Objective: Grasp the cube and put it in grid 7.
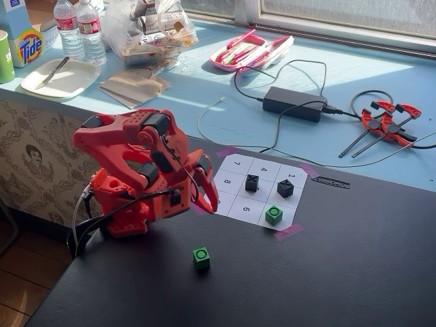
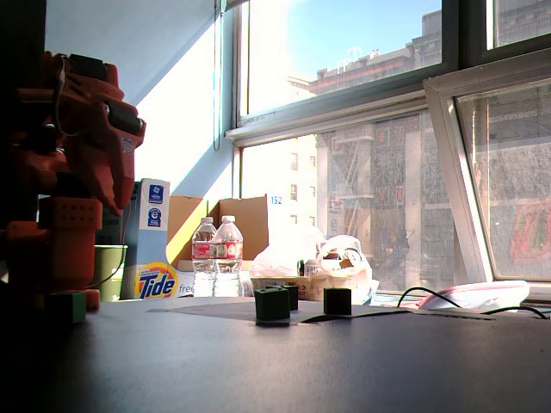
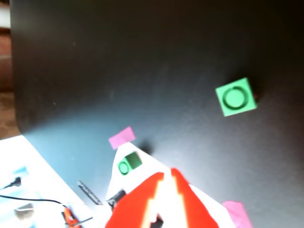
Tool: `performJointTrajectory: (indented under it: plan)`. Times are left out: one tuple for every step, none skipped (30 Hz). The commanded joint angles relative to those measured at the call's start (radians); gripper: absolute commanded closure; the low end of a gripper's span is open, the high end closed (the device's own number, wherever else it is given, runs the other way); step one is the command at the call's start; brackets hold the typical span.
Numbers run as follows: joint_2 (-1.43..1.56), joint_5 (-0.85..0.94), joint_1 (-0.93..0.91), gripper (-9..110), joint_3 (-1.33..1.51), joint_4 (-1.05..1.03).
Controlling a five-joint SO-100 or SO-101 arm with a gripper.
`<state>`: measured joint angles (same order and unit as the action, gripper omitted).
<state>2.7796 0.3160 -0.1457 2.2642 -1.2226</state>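
A green cube point(image 1: 201, 257) sits on the black table in front of the paper grid; it also shows in the wrist view point(image 3: 236, 97) and low at the left of a fixed view point(image 2: 67, 305). A second green cube point(image 1: 274, 215) stands in the grid's near right corner cell and shows in the wrist view point(image 3: 129, 163). Grid 7 point(image 1: 238, 165) is the far left corner cell and holds nothing. My red gripper point(image 1: 210, 198) hangs folded at the grid's left edge, shut and empty, apart from both cubes; it enters the wrist view point(image 3: 167, 175) from the bottom.
Two black cubes point(image 1: 252, 182) point(image 1: 285, 188) stand in grid cells. Pink tape point(image 1: 288, 231) holds the paper's corners. Behind the black table are a power brick point(image 1: 294, 103) with cables, red clamps point(image 1: 388, 121), bottles point(image 1: 80, 30) and a plate point(image 1: 61, 78).
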Motion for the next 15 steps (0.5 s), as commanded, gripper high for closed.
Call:
performJointTrajectory:
  plan:
    - [-0.12, 0.308, -0.081, 99, -0.209, -0.164]
    - [-0.16, 0.376, -0.112, 96, -0.239, -0.206]
    - [-0.192, 0.439, -0.143, 94, -0.259, -0.233]
    - [-0.215, 0.502, -0.173, 91, -0.267, -0.249]
    - [-0.233, 0.574, -0.202, 86, -0.267, -0.258]
    - [-0.25, 0.626, -0.235, 83, -0.261, -0.252]
    - [-0.264, 0.673, -0.27, 79, -0.252, -0.232]
    - [-0.275, 0.71, -0.299, 75, -0.23, -0.201]
    - [-0.281, 0.733, -0.324, 74, -0.202, -0.158]
    - [-0.285, 0.762, -0.342, 73, -0.167, -0.118]
    - [-0.285, 0.784, -0.354, 71, -0.126, -0.075]
    - [-0.284, 0.796, -0.362, 70, -0.086, -0.029]
    - [-0.282, 0.805, -0.367, 69, -0.044, 0.014]
    - [-0.281, 0.815, -0.367, 68, -0.002, 0.048]
    - [-0.278, 0.815, -0.364, 67, 0.043, 0.084]
